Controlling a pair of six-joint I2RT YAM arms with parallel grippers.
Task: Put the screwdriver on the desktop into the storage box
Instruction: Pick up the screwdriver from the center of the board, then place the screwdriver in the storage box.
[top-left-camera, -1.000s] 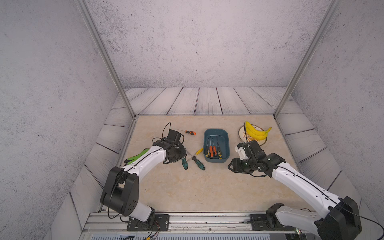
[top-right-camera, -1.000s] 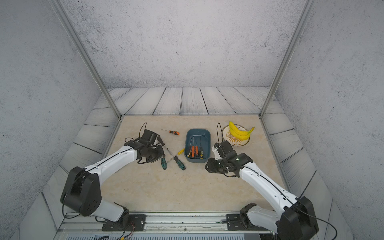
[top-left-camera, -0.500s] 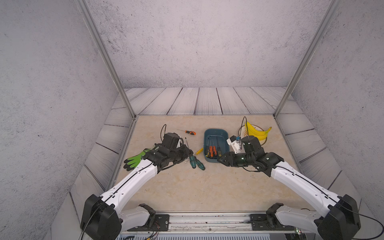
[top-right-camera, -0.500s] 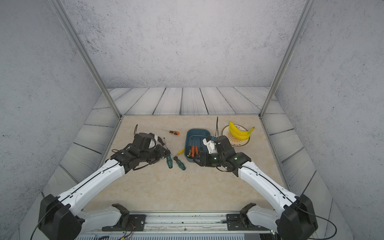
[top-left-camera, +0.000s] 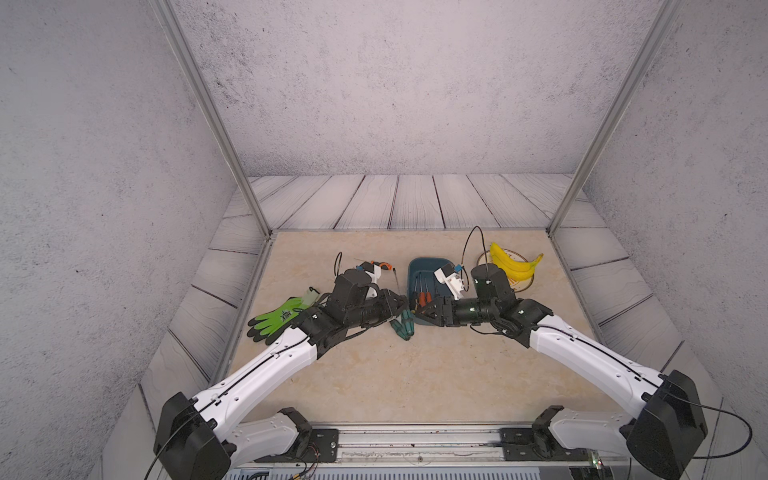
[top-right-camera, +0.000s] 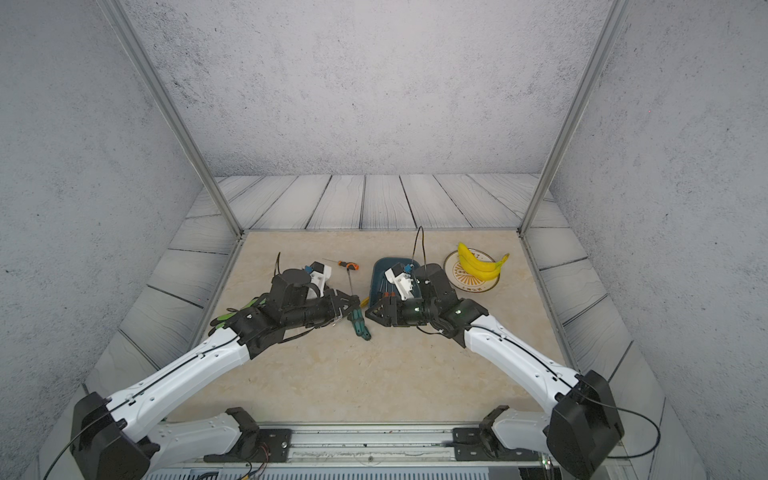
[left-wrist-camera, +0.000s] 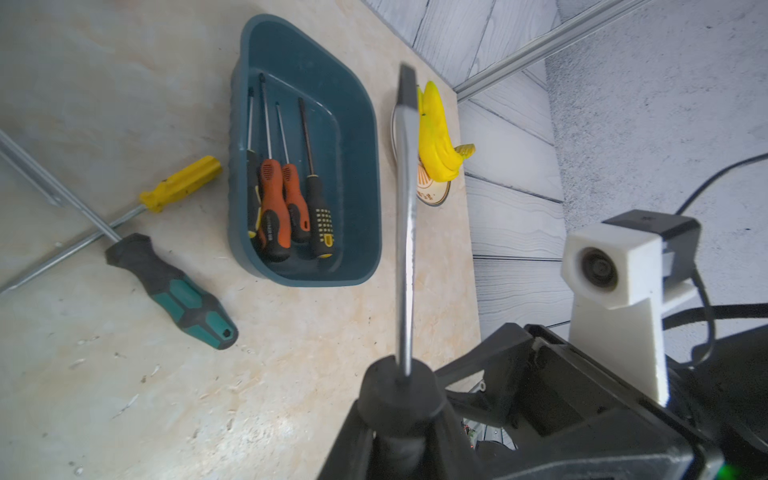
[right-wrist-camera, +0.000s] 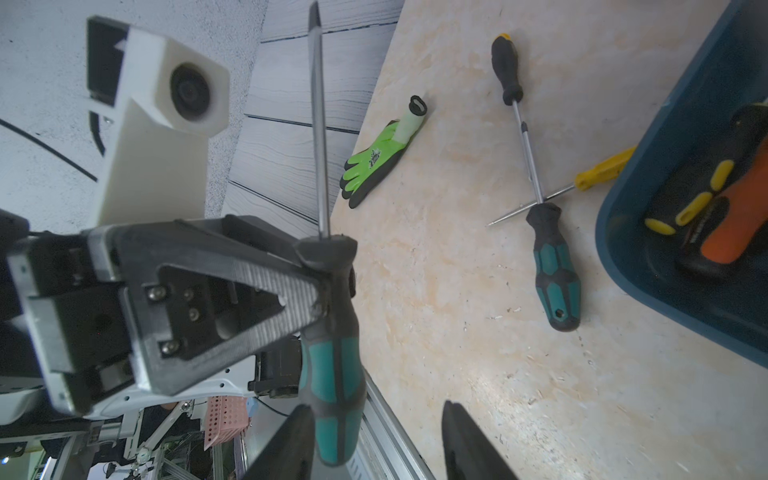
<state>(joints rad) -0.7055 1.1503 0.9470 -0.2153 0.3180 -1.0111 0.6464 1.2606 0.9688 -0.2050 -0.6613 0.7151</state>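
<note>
My left gripper (top-left-camera: 400, 305) is shut on the black neck of a teal-and-black screwdriver (right-wrist-camera: 332, 365), held off the desktop (top-left-camera: 415, 374) with its shaft (left-wrist-camera: 405, 228) pointing up. Facing it, my right gripper (right-wrist-camera: 374, 444) is open; the handle's butt is still just beyond its fingertips. The storage box (top-left-camera: 430, 266) lies just behind the right gripper (top-right-camera: 374, 312) and holds several screwdrivers (left-wrist-camera: 291, 208). On the desktop lie a second teal screwdriver (left-wrist-camera: 174, 286), a yellow one (left-wrist-camera: 183, 185) crossing under its shaft, and an orange-and-black one (top-right-camera: 347, 264) further back.
A green work glove (top-left-camera: 278, 318) lies by the left rail, beside my left arm. Bananas (top-left-camera: 513, 264) rest on a round cream plate (top-right-camera: 457, 278) to the right of the box. Metal posts stand at the back corners, and a rail runs along the front edge.
My left gripper has lifted the teal screwdriver off the desktop and carried it right. My right gripper has swung left across the front of the box to meet it and has opened wider.
</note>
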